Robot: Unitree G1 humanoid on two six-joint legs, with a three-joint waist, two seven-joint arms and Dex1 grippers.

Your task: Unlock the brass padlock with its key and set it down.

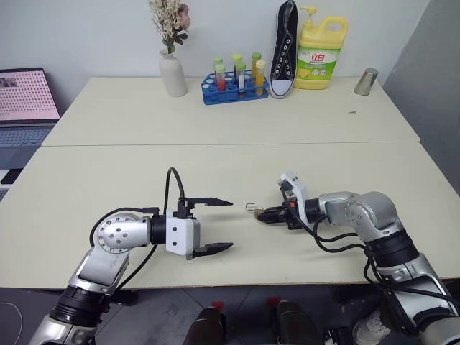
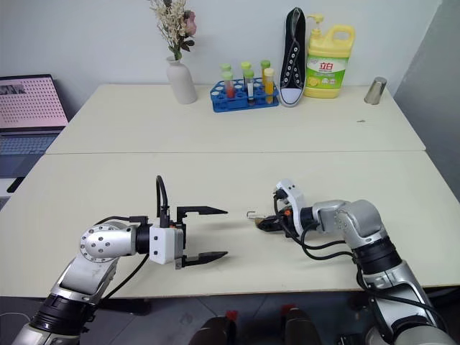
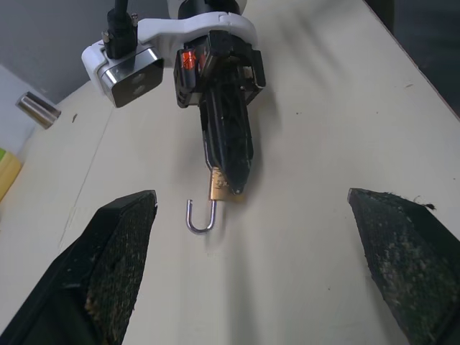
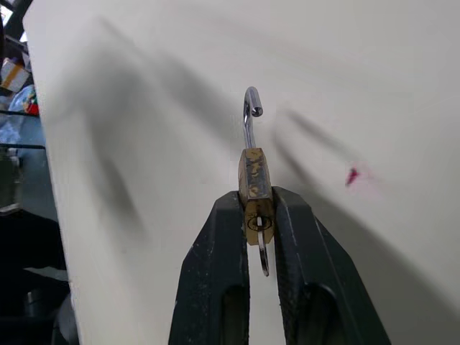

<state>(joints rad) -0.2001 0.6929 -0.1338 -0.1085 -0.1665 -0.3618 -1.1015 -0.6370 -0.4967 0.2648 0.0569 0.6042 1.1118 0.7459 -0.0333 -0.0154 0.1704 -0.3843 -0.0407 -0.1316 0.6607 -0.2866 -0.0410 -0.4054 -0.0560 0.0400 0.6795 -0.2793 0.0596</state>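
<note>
The right pincer (image 4: 259, 215) grasps the small golden-brass rectangular padlock (image 3: 221, 188), its silver shackle swung free, low over the pale counter (image 1: 215, 172) near its front edge. The left pincer (image 1: 214, 226) stands released. The thin silvery key (image 4: 264, 259) could slip out on release.

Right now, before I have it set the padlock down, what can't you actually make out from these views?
- Brass padlock: lower body hidden between the right gripper's fingers.
- Key: a thin silvery piece below the keyway; its bow is seen only edge-on between the fingers.
- Whether the padlock touches the table: undecidable in the head views, too small.
- Left gripper: open, nothing between its fingers.
</note>
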